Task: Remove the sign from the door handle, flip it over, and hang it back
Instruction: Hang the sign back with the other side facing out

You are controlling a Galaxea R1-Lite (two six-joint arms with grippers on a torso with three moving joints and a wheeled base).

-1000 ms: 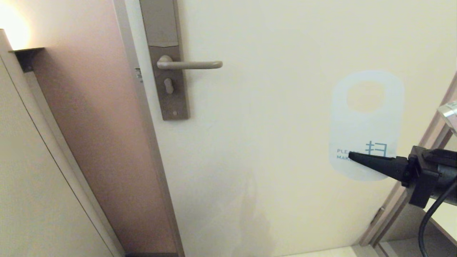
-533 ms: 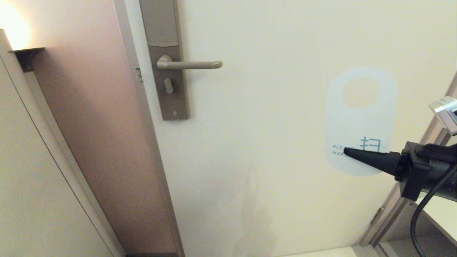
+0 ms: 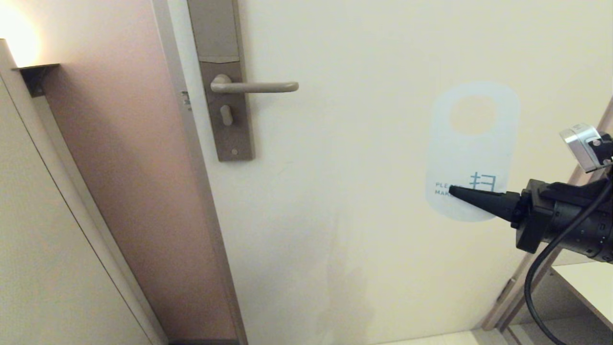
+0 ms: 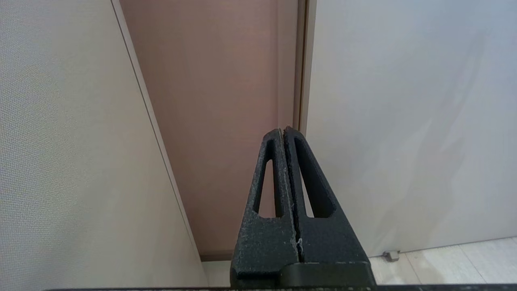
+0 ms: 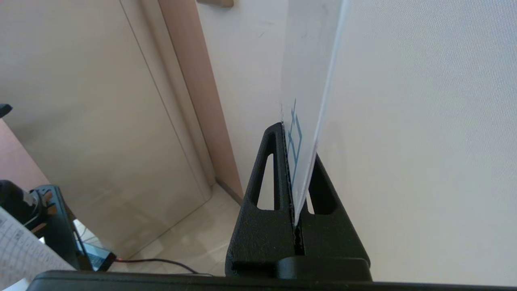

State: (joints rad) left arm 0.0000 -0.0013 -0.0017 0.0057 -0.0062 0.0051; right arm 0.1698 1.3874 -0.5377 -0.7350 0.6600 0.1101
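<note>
The sign (image 3: pixel 471 158) hangs upright in front of the door at the right, white side toward me, with blue print near its lower end and its oval hole at the top. My right gripper (image 3: pixel 452 190) is shut on the sign's lower part; in the right wrist view the sign (image 5: pixel 309 81) stands edge-on between the closed fingers of the right gripper (image 5: pixel 288 127). The door handle (image 3: pixel 256 87) is bare, well to the left and higher, on its tall backplate (image 3: pixel 225 81). My left gripper (image 4: pixel 283 130) is shut, empty, low by the door frame.
The cream door (image 3: pixel 364 215) fills the middle of the head view. A brown door frame (image 3: pixel 143 182) and a beige wall panel (image 3: pixel 43 239) stand on the left. At the lower right are another frame edge and a pale shelf (image 3: pixel 589 282).
My right gripper has carried the sign up and to the left, a little nearer the door handle. The left arm and the handle have not moved.
</note>
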